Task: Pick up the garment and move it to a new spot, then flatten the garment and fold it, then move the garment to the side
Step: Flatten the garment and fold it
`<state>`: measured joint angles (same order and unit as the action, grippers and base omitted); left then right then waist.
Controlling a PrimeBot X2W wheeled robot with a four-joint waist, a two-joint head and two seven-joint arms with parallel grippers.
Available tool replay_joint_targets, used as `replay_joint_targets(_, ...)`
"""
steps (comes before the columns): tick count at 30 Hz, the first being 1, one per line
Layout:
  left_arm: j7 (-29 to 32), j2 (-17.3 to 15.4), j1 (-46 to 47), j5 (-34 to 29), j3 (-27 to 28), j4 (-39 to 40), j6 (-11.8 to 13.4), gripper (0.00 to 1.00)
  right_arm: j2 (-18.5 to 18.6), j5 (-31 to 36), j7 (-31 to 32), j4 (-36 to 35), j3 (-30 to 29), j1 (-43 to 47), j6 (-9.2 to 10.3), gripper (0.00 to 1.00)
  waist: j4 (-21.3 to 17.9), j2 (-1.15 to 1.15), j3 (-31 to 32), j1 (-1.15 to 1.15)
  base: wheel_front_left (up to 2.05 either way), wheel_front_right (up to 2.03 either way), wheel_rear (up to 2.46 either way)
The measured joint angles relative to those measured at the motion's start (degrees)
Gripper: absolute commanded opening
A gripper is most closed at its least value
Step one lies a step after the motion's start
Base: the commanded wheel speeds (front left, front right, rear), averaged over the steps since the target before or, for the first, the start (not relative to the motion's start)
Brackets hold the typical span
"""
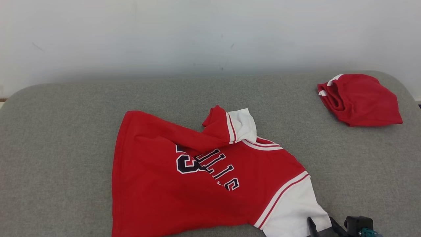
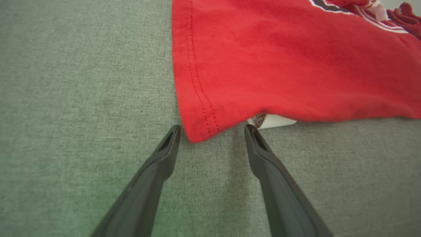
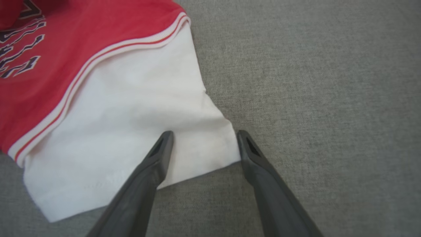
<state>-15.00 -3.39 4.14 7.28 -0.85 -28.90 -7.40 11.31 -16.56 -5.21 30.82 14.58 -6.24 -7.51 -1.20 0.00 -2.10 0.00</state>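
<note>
The red garment (image 1: 184, 184) with white sleeves lies crumpled in the middle of the grey table (image 1: 59, 131), well apart from a bunched red cloth (image 1: 360, 98) at the far right. The left tool (image 2: 212, 130) stands wide open astride the hem corner, holding nothing. The right tool (image 3: 204, 133) gapes equally empty over the near white sleeve (image 3: 131, 115).

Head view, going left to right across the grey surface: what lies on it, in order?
Jersey → red bundle
</note>
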Motion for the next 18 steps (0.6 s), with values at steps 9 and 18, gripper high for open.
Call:
replay_joint_targets(9,0.0,0.2,1.3,1.3,-2.0,-2.1,-0.1,0.0,0.0,-2.1,-0.6,3.0,2.3,-2.2,0.03,0.0,0.3,0.0,-0.2,0.0,0.0,0.0,0.0)
replay_joint_targets(18,0.0,-2.1,1.3,1.6,-2.9,7.4,-0.1,0.0,2.2,-15.0,0.3,-7.5,6.5,-0.5,0.02,0.0,1.0,0.0,-0.7,0.0,0.0,0.0,0.0)
